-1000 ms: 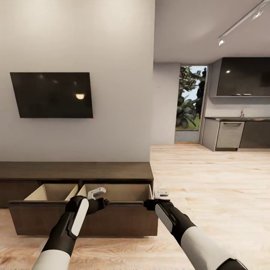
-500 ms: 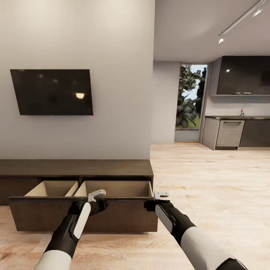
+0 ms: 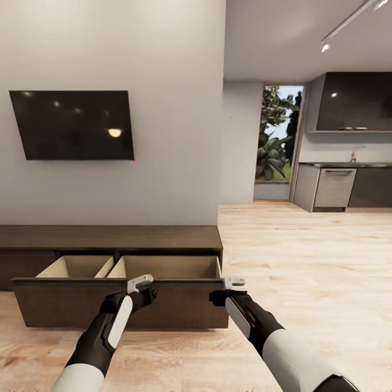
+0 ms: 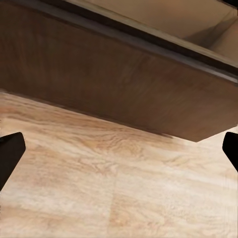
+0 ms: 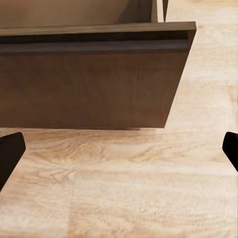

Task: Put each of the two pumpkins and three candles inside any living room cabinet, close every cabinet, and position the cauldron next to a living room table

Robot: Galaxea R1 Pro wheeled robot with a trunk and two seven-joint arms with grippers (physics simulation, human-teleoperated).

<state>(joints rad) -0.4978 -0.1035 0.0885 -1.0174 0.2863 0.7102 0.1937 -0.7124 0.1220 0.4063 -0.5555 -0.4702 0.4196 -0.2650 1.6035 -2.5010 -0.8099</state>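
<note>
Room: pale wood floor (image 3: 305, 256) running from a grey wall (image 3: 163, 65) toward a kitchen at the far right, with a glass door (image 3: 279, 141) showing greenery
Wall: a dark television (image 3: 73, 125) hangs above the cabinet
Cabinet: the long, low dark-brown cabinet (image 3: 109, 238) stands against the wall at the lower left of the head view; its wide pull-out front (image 3: 179, 310) is drawn out toward the robot, showing a pale interior split by a slanted divider (image 3: 104, 267); what can be seen of the interior holds nothing
Left gripper: the left gripper (image 3: 142, 284) sits just in front of the drawn-out front, near its top edge; in the left wrist view its dark fingertips (image 4: 10, 151) stand at the two side edges, spread wide, with floor and the front's brown face between them
Right gripper: the right gripper (image 3: 234, 283) is just beside the front's right-hand corner, over the floor; its fingertips (image 5: 10, 151) are likewise wide apart, holding nothing
Contact: whether either gripper touches the front cannot be told
</note>
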